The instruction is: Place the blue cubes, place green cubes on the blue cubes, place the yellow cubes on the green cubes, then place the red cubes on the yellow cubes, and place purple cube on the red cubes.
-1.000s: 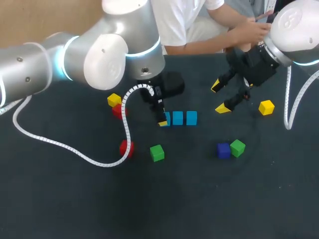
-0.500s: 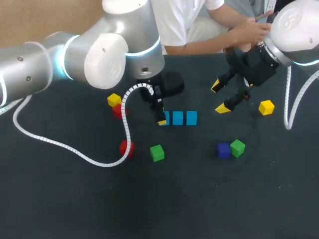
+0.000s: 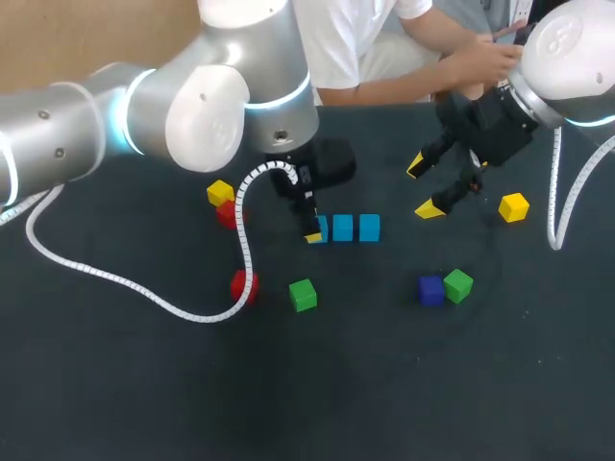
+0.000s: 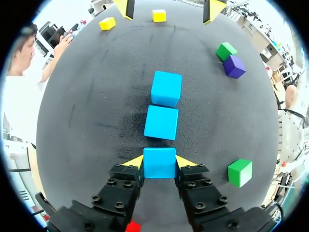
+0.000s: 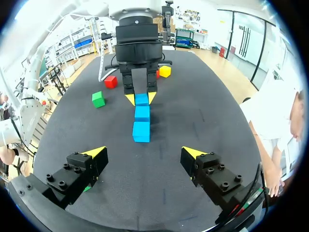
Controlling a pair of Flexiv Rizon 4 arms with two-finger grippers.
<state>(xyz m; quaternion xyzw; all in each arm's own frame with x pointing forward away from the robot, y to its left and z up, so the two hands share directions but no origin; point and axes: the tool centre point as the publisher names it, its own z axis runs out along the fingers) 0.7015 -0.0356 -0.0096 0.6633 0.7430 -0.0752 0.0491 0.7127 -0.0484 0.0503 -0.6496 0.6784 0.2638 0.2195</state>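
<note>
Nothing has shifted vs the earlier head views: both arms and all cubes sit as they were.

Left gripper [image 4: 159, 162] pinches the near blue cube [image 4: 159, 168], one yellow tip on each side, cube down on the table [image 3: 384, 384]. With the mid blue cube [image 4: 161, 123] and far blue cube [image 4: 166, 88] it forms the blue row, 3 in line, close together w/ thin gaps.

Right gripper [image 3: 423, 187] hangs off the row's far end, above the table, fingers spread wide, holding nothing.

Progress, as I judge it: the blue layer is about done, needing only the left gripper's release. No stacking has begun.

- 2 green cubes loose: one [image 3: 303, 295] near the row's gripped end, one [image 3: 458, 285] beyond its far end, touching the purple cube [image 3: 430, 290].
- 3 yellow: one [image 3: 220, 192] out past the gripped end, two [image 3: 513, 206] well beyond the far end.
- 2 red: one [image 3: 229, 213] against that first yellow, one [image 3: 242, 284] near the first green.

Still left: green, yellow, red, then purple layers.
</note>
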